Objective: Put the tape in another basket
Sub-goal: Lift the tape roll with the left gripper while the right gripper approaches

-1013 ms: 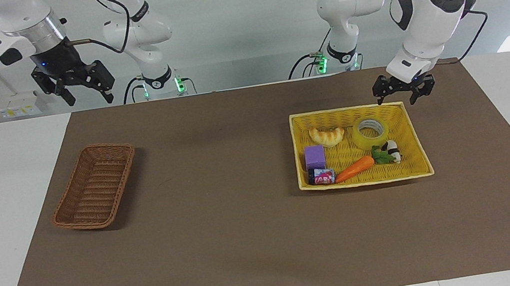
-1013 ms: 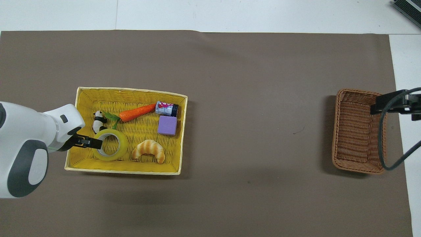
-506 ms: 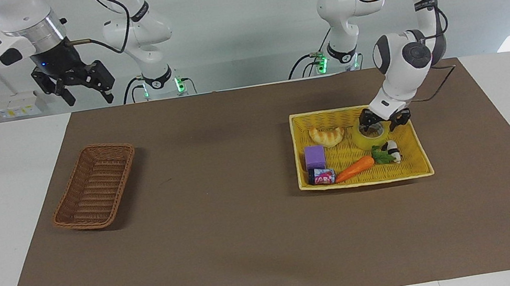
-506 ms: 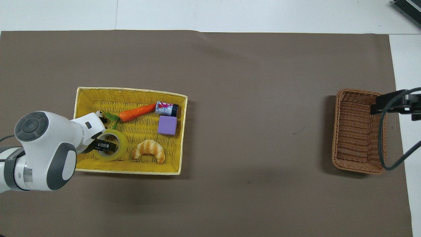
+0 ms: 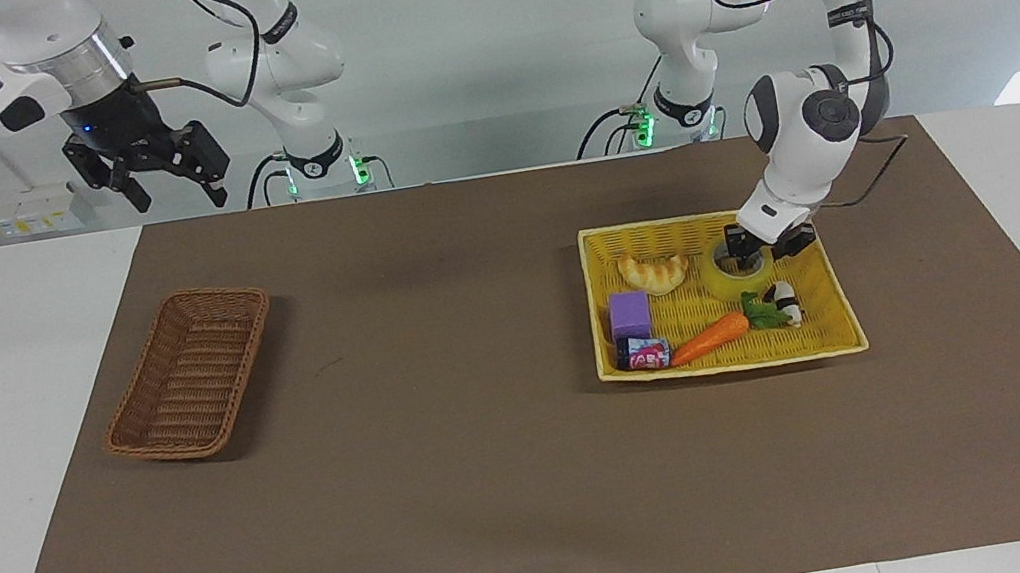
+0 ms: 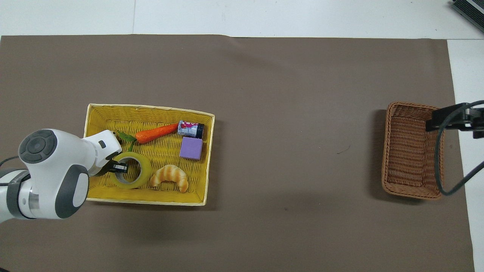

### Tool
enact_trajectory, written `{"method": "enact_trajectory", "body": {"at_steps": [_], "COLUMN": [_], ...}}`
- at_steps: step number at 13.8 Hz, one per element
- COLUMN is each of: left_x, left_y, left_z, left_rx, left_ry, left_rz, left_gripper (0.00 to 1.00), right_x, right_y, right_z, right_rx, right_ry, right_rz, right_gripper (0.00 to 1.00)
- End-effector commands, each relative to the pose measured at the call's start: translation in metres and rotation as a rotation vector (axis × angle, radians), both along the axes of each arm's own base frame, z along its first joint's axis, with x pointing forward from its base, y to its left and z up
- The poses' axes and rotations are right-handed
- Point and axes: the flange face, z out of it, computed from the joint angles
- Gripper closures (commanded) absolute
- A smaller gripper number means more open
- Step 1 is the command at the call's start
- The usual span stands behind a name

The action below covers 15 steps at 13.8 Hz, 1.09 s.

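Brown mat (image 5: pixel 500 490): left gripper (image 5: pixel 760 247) clamped on tape (image 5: pixel 739 273) wall, in yellow tray (image 5: pixel 734 362); right gripper (image 5: pixel 162 177) parted, waiting above basket (image 5: pixel 189 373).

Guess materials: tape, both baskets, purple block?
Tape: translucent yellow plastic film, glossy, on a white core, likely card. Brown basket: woven wicker, matte, weave ribs visible. Yellow basket: woven too, possibly dyed straw or plastic strip. Purple block: matte, flat faces, maybe foam or painted wood.
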Motion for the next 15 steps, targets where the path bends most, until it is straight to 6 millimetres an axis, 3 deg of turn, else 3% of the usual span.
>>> {"method": "enact_trajectory", "body": {"at_steps": [1, 9, 12, 15], "left_x": [0.012, 0.043, 0.042, 0.033], "left_y": [0.001, -0.008, -0.02, -0.064], "left_z": [0.041, 0.148, 0.159, 0.161], "left_rx": [0.002, -0.062, -0.11, -0.111], "left_ry": [0.03, 0.038, 0.031, 0.04], "left_rz": [0.017, 0.061, 0.108, 0.165], "left_gripper": [1.0, 1.0, 1.0, 1.0], "right_x": [-0.004, -0.004, -0.006, -0.008], "right_y": [-0.002, -0.002, 0.005, 0.033], "right_z": [0.003, 0.003, 0.002, 0.004], "right_rx": [0.024, 0.024, 0.026, 0.035], "right_ry": [-0.002, -0.002, 0.018, 0.014], "right_rz": [0.008, 0.008, 0.026, 0.086], "right_gripper": [0.0, 0.0, 0.0, 0.0]}}
